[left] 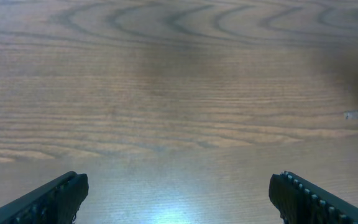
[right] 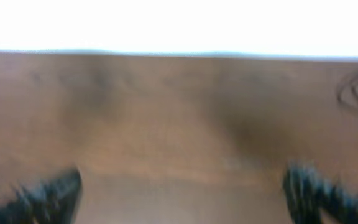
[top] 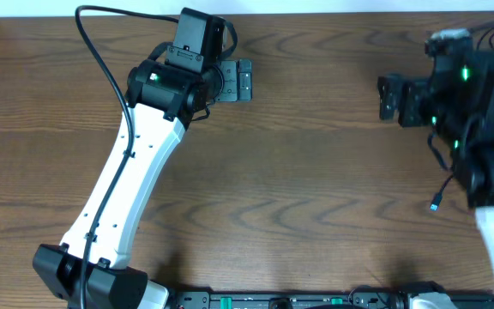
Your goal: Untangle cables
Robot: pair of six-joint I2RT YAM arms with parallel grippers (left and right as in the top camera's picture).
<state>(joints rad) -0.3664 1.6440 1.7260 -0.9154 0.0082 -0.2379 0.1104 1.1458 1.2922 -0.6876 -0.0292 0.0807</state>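
Both arms over the bench [top: 298,197]. Left claw [top: 238,81] sits toward the far edge, left of centre; its wrist view shows the fingers [left: 55,198] wide apart with only bare wood grain between them, nothing held. Right claw [top: 389,96] faces it from the right; its wrist view is blurred, but the two dark fingers [right: 48,193] read as well apart, with nothing between them. Black cable [top: 442,184]: a thin cord runs down beside the right arm, ending in a small plug near the bench's right side, well away from both claws. A dark loop [right: 355,93] at the right edge of the right wrist view may belong to it; too blurred to say. White cable not made out with any certainty. Judgement: no grasp is in hand, so the step looks like locating and approaching the cords, with the untangling itself not begun or between pulls. The next move calls for turning the right claw back toward the cord by its own arm, coming down over a free stretch, and closing on that alone, not on the arm's thicker wiring.
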